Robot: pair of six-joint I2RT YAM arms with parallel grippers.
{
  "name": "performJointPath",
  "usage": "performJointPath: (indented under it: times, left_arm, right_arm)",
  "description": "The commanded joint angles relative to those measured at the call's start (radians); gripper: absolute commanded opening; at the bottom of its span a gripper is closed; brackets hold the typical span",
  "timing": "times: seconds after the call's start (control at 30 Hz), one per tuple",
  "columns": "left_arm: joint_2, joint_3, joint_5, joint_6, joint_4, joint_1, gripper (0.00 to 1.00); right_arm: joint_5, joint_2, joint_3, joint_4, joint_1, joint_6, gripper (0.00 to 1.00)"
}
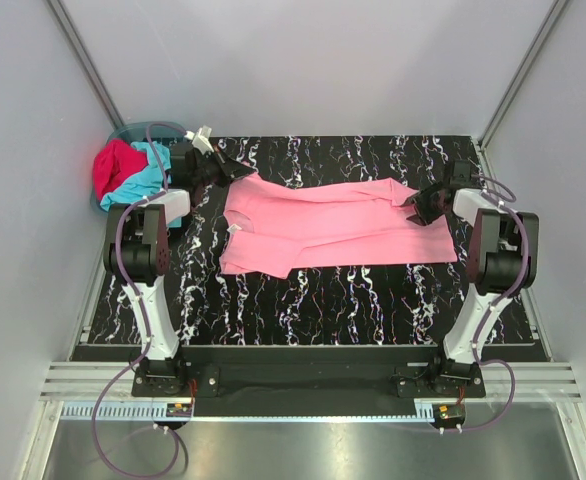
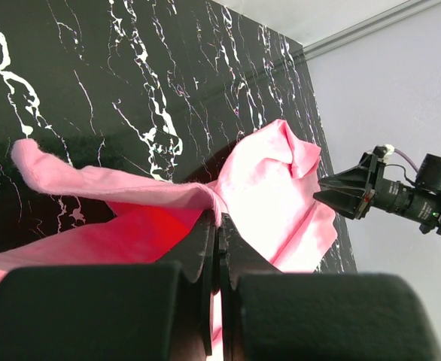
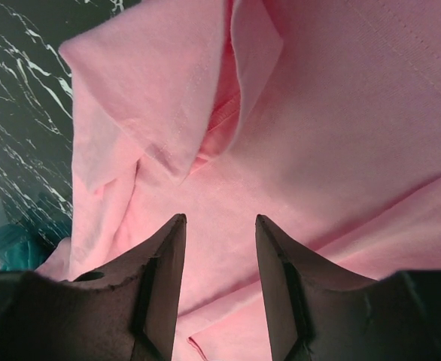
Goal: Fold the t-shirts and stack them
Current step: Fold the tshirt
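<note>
The light pink t-shirt (image 1: 323,225) lies spread across the black marbled table (image 1: 303,300), partly folded lengthwise. My left gripper (image 1: 235,173) is at its far-left corner, shut on the pink fabric (image 2: 168,192), which hangs from the jaws. My right gripper (image 1: 420,207) is open over the shirt's right end, its fingertips (image 3: 177,226) just above the cloth (image 3: 341,113), holding nothing. The turquoise t-shirt (image 1: 145,172) and the crimson red t-shirt (image 1: 113,165) lie bunched in the basket at far left.
The teal basket (image 1: 125,132) stands on the table's far-left corner, against the grey wall. In the left wrist view the right arm's gripper (image 2: 356,194) shows at the shirt's far end. Grey walls close in both sides.
</note>
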Motion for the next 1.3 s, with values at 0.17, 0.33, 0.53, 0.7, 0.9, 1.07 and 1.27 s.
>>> performJointPath:
  times: [0.17,0.33,0.53,0.7,0.9,1.07,1.27]
  left_arm:
    - [-0.058,-0.001,0.027,0.037,0.029,-0.003,0.00]
    - [-0.056,0.011,0.028,0.061,0.005,-0.002,0.00]
    - [-0.045,0.028,0.034,0.068,-0.009,0.008,0.00]
    - [-0.033,0.039,0.039,0.068,-0.012,0.014,0.00]
    - [-0.027,0.039,0.041,0.068,-0.011,0.018,0.00]
    - [-0.027,0.038,0.042,0.064,-0.008,0.018,0.00]
    - [-0.033,0.031,0.041,0.068,-0.012,0.020,0.00]
  right_arm:
    - [0.058,0.063,0.063,0.058,0.016,0.013,0.49]
    - [0.060,0.105,0.107,0.084,0.016,0.022,0.48]
    - [0.059,0.148,0.186,0.084,0.022,0.031,0.48]
    - [0.058,0.178,0.219,0.081,0.027,0.031,0.48]
    - [0.064,0.190,0.213,0.082,0.028,0.026,0.47]
    - [0.066,0.191,0.204,0.081,0.028,0.020,0.36]
    - [0.084,0.184,0.206,0.082,0.028,0.016,0.00]
